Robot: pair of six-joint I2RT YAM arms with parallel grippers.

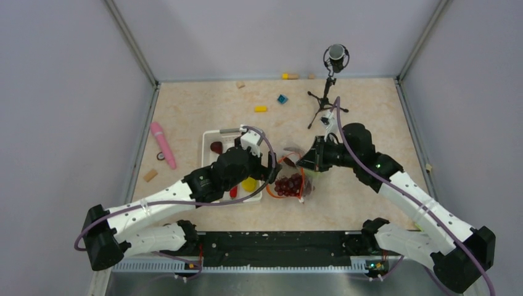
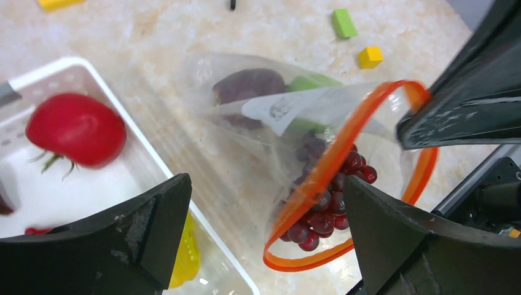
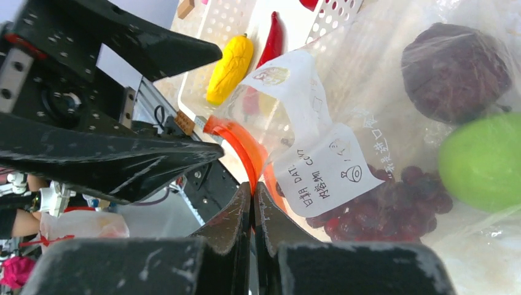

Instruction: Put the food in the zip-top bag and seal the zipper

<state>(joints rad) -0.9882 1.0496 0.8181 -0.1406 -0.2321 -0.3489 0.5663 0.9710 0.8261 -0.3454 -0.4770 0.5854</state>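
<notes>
Right tool (image 3: 252, 190), reaching leftward, seemingly pinching zipper (image 3: 241, 144)

One zip-top bag (image 1: 295, 166), one white basket (image 1: 205, 154), one pink stick (image 1: 163, 145), one microphone (image 1: 336, 57), one blue block (image 1: 282, 98).

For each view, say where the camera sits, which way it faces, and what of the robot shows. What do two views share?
Top external: above and behind the bases, looking down on the table; left arm and right arm show.
Left wrist: on the left arm, looking down between its open fingers at the zip-top bag.
Right wrist: on the right arm, looking along its fingers shut on the zipper.
Shared: both wrist views show the grapes.
</notes>
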